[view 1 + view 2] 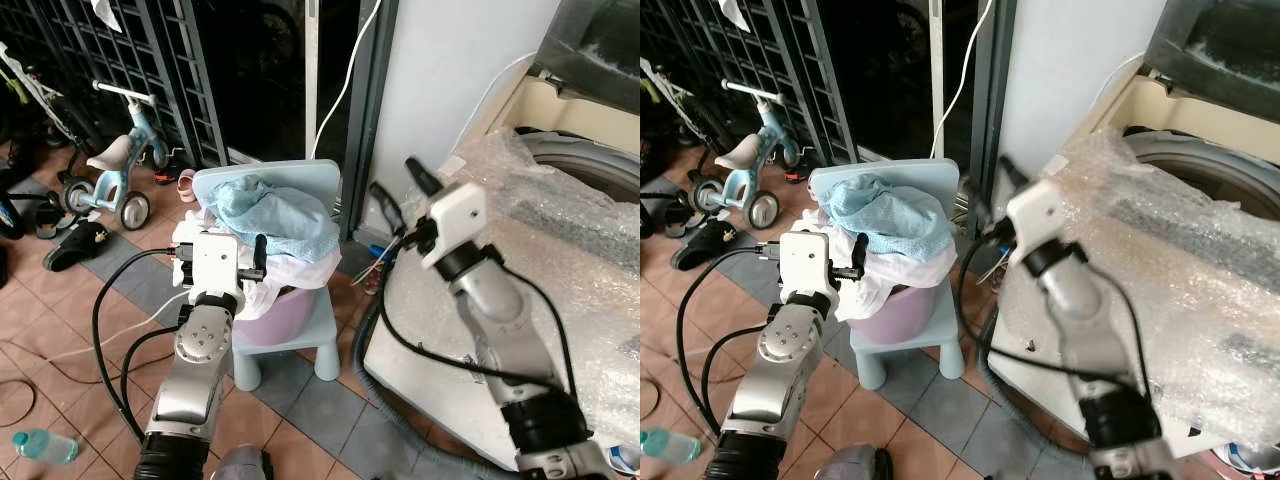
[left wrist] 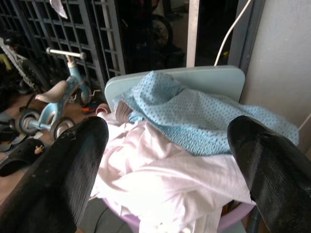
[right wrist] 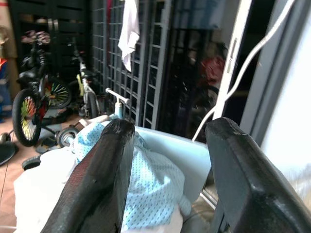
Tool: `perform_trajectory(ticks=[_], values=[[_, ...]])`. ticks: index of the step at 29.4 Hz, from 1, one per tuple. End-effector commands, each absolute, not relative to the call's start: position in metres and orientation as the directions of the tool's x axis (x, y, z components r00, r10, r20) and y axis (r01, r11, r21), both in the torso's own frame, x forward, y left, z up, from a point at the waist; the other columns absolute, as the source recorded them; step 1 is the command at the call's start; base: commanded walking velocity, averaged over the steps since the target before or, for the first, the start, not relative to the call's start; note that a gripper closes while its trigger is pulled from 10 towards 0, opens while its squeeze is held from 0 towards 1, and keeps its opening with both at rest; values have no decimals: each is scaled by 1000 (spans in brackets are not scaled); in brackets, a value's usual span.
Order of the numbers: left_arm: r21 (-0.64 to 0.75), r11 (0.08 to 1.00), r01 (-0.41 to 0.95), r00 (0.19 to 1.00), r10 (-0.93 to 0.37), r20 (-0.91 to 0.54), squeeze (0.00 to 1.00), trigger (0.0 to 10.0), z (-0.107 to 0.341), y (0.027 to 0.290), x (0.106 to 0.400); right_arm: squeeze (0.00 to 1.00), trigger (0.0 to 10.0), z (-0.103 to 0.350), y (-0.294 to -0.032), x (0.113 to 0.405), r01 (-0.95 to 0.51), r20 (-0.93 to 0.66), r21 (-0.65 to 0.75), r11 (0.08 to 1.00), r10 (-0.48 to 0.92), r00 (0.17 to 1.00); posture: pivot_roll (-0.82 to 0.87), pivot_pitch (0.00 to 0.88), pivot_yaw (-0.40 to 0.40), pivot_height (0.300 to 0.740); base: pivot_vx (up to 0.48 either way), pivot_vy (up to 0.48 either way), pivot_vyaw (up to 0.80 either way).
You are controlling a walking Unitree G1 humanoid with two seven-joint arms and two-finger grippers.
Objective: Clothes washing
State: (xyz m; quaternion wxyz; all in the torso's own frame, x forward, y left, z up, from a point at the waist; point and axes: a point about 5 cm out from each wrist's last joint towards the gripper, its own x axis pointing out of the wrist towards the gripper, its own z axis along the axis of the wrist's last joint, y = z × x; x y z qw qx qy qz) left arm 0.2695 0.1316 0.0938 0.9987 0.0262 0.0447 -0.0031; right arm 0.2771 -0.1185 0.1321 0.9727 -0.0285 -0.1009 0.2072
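A pink basin [image 1: 275,305] stands on a small pale blue chair [image 1: 300,345]. It is heaped with white clothes [image 2: 160,170], and a light blue dotted garment [image 1: 280,215] lies on top. My left gripper [image 1: 222,245] hovers just in front of the heap, open, with nothing between its fingers [image 2: 73,165]. My right gripper [image 1: 393,175] is raised to the right of the chair, beside the washing machine [image 1: 560,200], and is open and empty too. The machine is wrapped in bubble wrap, with its lid up and its drum [image 1: 590,165] showing.
A child's balance bike [image 1: 115,165] and a black sandal [image 1: 75,245] stand at the left by a metal gate [image 1: 130,60]. A plastic bottle [image 1: 45,445] and black cables [image 1: 110,330] lie on the tiled floor. A grey hose [image 1: 375,400] runs along the machine's base.
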Motion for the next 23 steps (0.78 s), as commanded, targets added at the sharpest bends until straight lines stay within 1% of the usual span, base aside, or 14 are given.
perform_trajectory(ticks=[1,2,4,5,6,11,14,15,18,19,21,23], values=[[22,1000,1,990,2,-144,0,10000,86,135,263,0,10000,128,-130,273,-251,178,-43,967,255,951,-36,0,41,740,0,0,0],[22,1000,1,990,2,-144,0,10000,86,135,263,0,10000,128,-130,273,-251,178,-43,967,255,951,-36,0,41,740,0,0,0],[-8,1000,-7,986,5,-169,0,10000,82,138,261,0,10000,113,-134,271,-164,118,16,986,161,980,-46,0,55,740,0,0,0],[-26,1000,-15,983,10,-181,0,10000,81,140,262,0,10000,101,-140,268,-75,46,77,994,72,996,-56,0,61,740,0,0,0],[-29,999,-17,983,12,-185,0,10000,80,141,262,0,10000,97,-142,267,-47,23,90,995,45,999,-56,0,61,740,0,0,0],[6,1000,27,988,-26,-152,0,10000,85,138,267,0,10000,85,-145,257,-47,-79,54,997,51,996,-66,0,59,740,0,0,0],[9,999,32,989,-31,-142,0,10000,87,138,268,0,10000,81,-148,255,-18,-102,5,1000,18,995,-66,0,53,740,0,0,0],[10,999,32,990,-30,-138,0,10000,88,139,268,0,10000,84,-147,255,-15,-87,28,999,18,996,-64,0,48,740,0,0,0],[24,999,23,992,-20,-125,0,10000,90,141,270,0,10000,89,-147,255,-5,-63,39,999,7,998,-64,0,48,740,0,0,0],[22,999,30,992,-27,-122,0,10000,91,141,270,0,10000,90,-146,254,-29,-60,42,999,31,998,-63,0,49,740,0,0,0],[26,999,38,992,-34,-123,0,10000,91,138,269,0,10000,84,-145,251,-47,-104,89,995,56,993,-58,0,52,740,0,0,0],[28,999,27,991,-23,-129,0,10000,92,138,268,0,10000,85,-147,251,-33,-114,89,995,43,993,-52,0,57,740,0,0,0]])
